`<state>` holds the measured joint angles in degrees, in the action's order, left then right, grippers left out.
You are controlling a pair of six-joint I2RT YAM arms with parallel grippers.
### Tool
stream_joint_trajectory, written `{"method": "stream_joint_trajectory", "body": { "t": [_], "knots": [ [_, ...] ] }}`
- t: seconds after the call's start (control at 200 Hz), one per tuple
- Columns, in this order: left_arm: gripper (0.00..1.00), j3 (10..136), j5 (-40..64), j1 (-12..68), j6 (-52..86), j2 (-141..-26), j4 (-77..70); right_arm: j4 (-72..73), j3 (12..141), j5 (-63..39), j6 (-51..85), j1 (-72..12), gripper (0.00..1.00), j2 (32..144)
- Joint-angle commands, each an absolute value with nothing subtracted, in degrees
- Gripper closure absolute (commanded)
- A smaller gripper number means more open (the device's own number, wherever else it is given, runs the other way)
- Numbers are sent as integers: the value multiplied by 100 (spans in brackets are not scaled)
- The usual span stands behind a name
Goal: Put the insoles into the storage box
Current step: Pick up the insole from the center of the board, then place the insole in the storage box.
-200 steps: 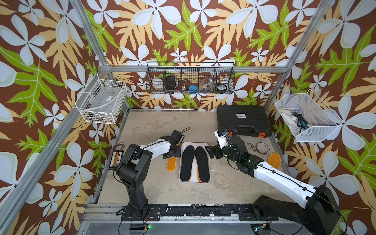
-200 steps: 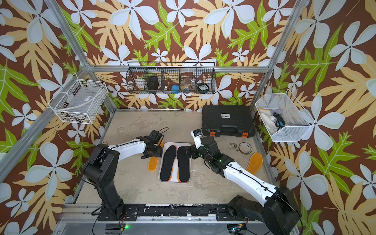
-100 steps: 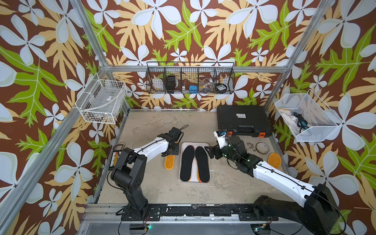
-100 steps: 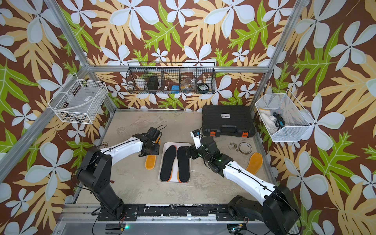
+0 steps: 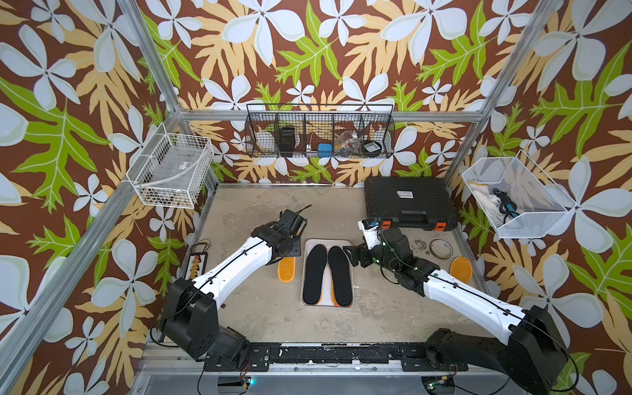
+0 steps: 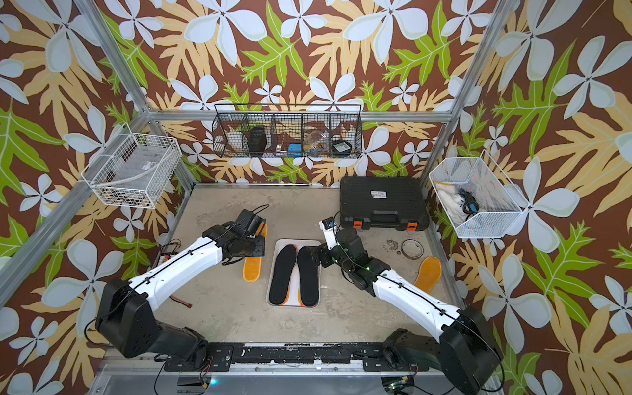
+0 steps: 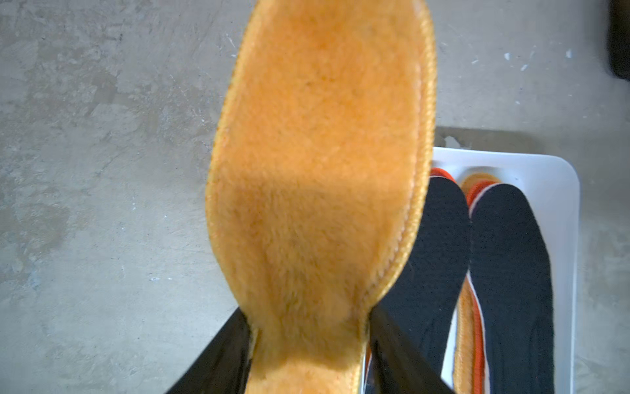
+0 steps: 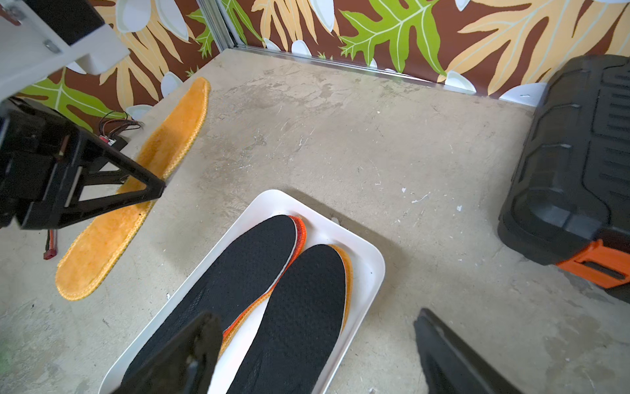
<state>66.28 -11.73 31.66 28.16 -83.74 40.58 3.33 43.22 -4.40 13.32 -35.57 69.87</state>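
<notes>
The storage box (image 5: 326,241) carries two black insoles (image 5: 314,273) over others. Beside its left edge, a fuzzy orange insole (image 5: 286,271) is now clamped widthwise by the left gripper (image 7: 306,319), whose jaws just narrowed; it is already lifted, and a move over the box looks possible next. The right gripper (image 8: 313,319) hangs wide open, empty, at the box's right edge.

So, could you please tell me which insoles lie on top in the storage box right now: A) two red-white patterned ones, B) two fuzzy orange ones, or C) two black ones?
C: both top views show two black insoles lying side by side on top of the stack in the white storage box.
</notes>
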Motion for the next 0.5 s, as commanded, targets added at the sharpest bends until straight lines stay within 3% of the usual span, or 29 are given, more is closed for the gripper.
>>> {"method": "stream_joint_trajectory", "body": {
  "t": [0.0,0.275,0.495],
  "knots": [
    [42,6657,-1097,3497,3211,-8297,4176,336,4382,-165,1242,-3706,8,6892],
    [42,6511,-924,4495,3779,-8731,3744,194,4267,546,1377,-3806,8,6451],
    [42,6439,-915,4680,3862,-9247,3554,-7,4186,861,1563,-3800,8,6228]
  ]
}}
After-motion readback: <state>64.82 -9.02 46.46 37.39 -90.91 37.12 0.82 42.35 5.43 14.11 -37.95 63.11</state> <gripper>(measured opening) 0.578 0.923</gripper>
